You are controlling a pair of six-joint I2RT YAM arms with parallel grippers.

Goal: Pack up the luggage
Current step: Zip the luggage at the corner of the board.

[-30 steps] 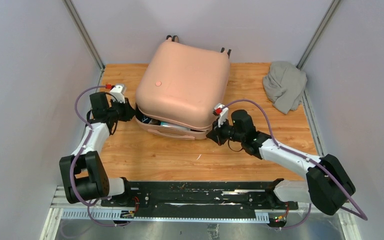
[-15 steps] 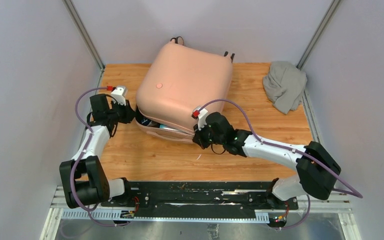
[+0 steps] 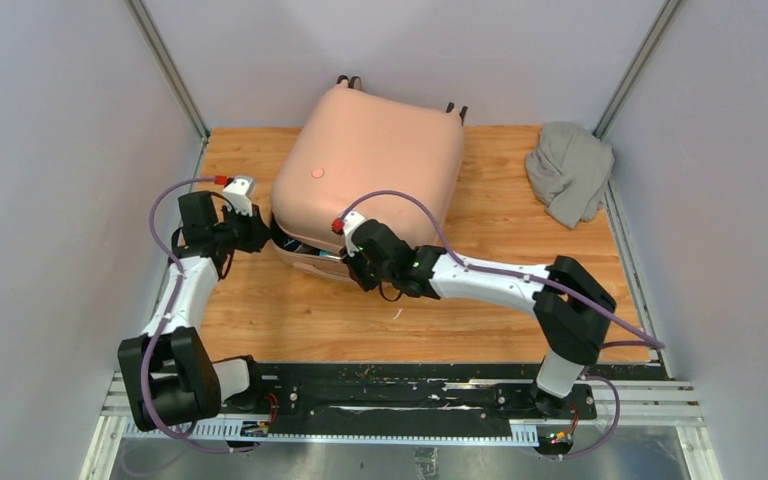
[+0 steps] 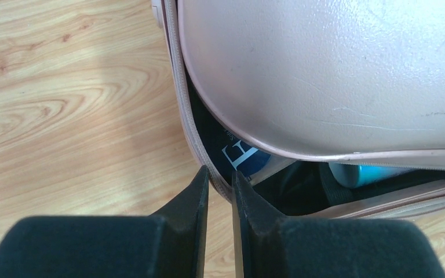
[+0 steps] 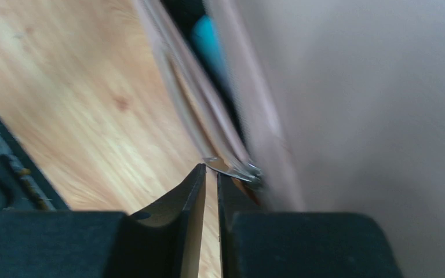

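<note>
A black rail (image 3: 390,385) crosses the bottom of the top view, carrying both arm bases. Beyond it lies the wooden table (image 3: 290,320), its pale grain bare in the lower middle. Plain grey walls (image 3: 50,150) close it in on three sides, with metal posts in the far corners.

The left gripper (image 4: 219,174) sits at the left of centre, its fingers nearly together, pinching the lower shell's rim at the corner of the luggage (image 3: 380,165). The right gripper (image 5: 211,169) is just below centre at the front edge, fingers a sliver apart and nipping the metal zip pull (image 5: 234,168); that view is blurred. The pink luggage lies flat at upper centre with its lid slightly ajar on the near left, where a teal item (image 4: 359,174) shows in the gap. A grey cloth (image 3: 568,170) lies at the upper right, well apart.

A second ago the right gripper was at the luggage's near right corner. It has since slid left along the front edge, with the arm now stretched across the table. The left gripper has stayed at its corner, and the cloth has not moved.
</note>
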